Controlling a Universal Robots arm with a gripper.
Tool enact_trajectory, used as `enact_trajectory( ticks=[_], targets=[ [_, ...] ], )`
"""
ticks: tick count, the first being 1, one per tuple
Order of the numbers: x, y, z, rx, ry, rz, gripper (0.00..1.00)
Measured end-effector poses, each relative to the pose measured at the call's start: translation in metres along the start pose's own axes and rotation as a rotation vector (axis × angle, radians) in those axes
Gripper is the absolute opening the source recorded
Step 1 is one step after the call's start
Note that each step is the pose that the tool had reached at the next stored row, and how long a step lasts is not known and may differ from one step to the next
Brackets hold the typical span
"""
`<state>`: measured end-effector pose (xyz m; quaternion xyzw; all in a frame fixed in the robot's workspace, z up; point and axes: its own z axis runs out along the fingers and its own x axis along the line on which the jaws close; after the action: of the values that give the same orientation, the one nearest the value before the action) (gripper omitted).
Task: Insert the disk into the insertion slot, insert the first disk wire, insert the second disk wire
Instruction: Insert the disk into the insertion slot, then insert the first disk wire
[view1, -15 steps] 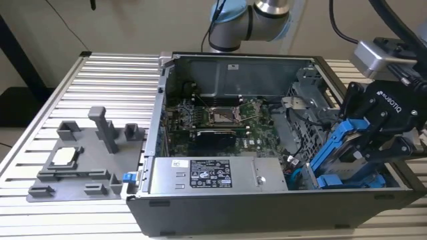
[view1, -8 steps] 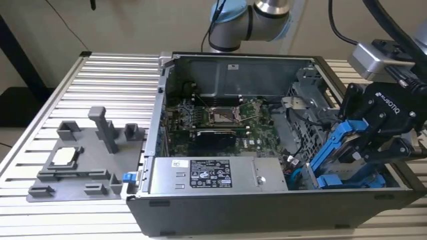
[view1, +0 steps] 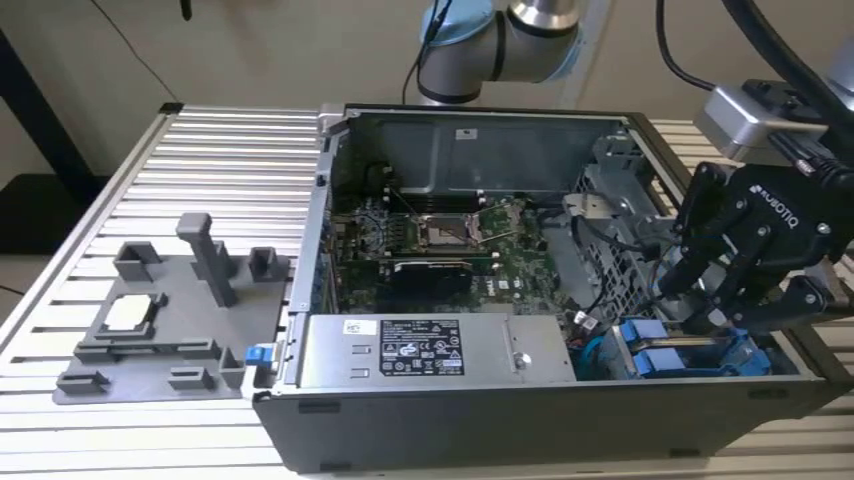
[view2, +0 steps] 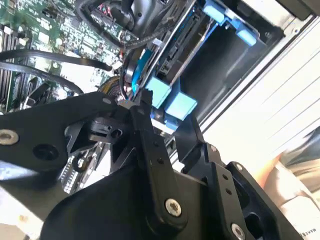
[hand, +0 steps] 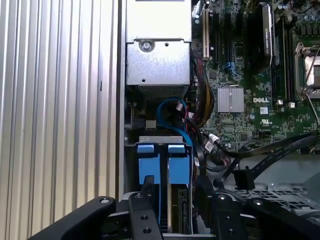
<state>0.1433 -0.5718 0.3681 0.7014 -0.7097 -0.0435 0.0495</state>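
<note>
Two blue-carrier drives stand side by side in the grey drive cage (view1: 747, 365) at the case's front corner, on the exterior view's right. The disk (hand: 178, 167) shows its blue tab and grey edge, seated in the insertion slot (hand: 179, 212). My gripper (hand: 174, 182) hovers just over the carriers, open, one fingertip (hand: 146, 185) over the neighbouring carrier (hand: 148, 162) and the other beyond the disk. In the second wrist view the gripper (view2: 168, 112) straddles the blue tabs (view2: 172, 102). A loose black wire ends in a connector (hand: 242, 178) beside the cage.
The open computer case (view1: 534, 420) lies on a ribbed aluminium table (view1: 214, 170). A silver power-supply box (view1: 427, 350) sits next to the cage, with the motherboard (view1: 441, 235) behind it. A grey fixture plate (view1: 160, 320) rests on the exterior view's left. Blue and black cables (hand: 170, 107) bunch beside the drives.
</note>
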Motion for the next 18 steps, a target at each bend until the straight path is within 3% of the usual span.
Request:
enact_trajectory(
  ticks=[3, 9, 10, 11, 12, 13, 18],
  targets=[
    [0.0001, 0.0010, -0.0077, 0.0001, 0.0065, 0.001, 0.47],
    [-0.0001, 0.0043, -0.0316, 0.0019, 0.0114, 0.002, 0.47],
    [-0.0001, 0.0044, -0.0321, 0.0090, 0.0097, 0.002, 0.47],
    [-0.0001, 0.0046, -0.0320, 0.0345, -0.0088, 0.000, 0.47],
    [-0.0001, 0.0047, -0.0321, 0.0515, -0.0129, -0.001, 0.47],
    [-0.0001, 0.0047, -0.0318, 0.0627, -0.0162, -0.002, 0.47],
    [-0.0001, 0.0043, -0.0314, 0.0657, -0.0147, -0.003, 0.47]
  ],
)
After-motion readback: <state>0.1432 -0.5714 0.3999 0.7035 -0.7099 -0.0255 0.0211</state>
